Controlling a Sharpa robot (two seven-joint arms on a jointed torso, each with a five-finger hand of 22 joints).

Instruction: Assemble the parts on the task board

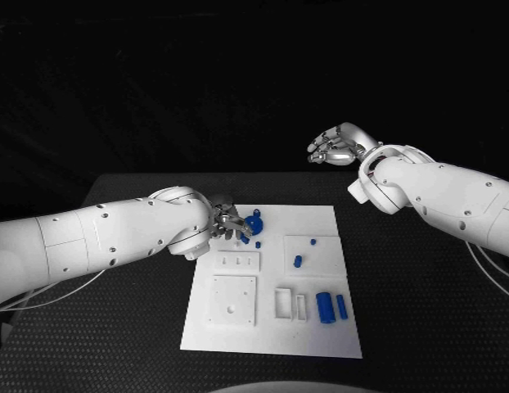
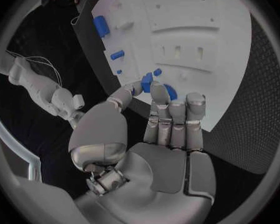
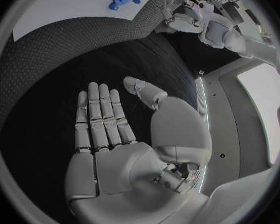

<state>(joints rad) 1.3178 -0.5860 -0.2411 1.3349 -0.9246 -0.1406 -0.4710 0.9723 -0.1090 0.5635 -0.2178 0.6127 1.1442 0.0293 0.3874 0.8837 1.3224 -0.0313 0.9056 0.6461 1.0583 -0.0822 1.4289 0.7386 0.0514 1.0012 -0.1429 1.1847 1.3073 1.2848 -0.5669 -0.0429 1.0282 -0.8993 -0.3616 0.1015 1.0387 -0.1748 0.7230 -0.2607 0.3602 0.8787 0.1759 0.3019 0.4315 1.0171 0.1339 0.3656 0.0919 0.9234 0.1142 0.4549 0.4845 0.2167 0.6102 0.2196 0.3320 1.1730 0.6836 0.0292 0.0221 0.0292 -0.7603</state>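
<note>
The white task board (image 1: 267,327) lies in the middle of the black table. My left hand (image 1: 229,223) reaches over the board's far left corner, beside a round blue part (image 1: 254,225). In the left wrist view its thumb and a fingertip (image 2: 157,88) pinch a small blue part (image 2: 147,79), with the round blue part (image 2: 170,91) just behind the fingers. My right hand (image 1: 335,146) is raised beyond the table's far right, fingers apart and holding nothing; its flat palm (image 3: 115,154) faces the table.
Two blue cylinders (image 1: 332,307) lie at the board's near right beside white blocks (image 1: 288,301). Small blue pegs (image 1: 299,262) stand on a raised plate at mid right. A square white plate (image 1: 233,299) sits near left. Black table surrounds the board.
</note>
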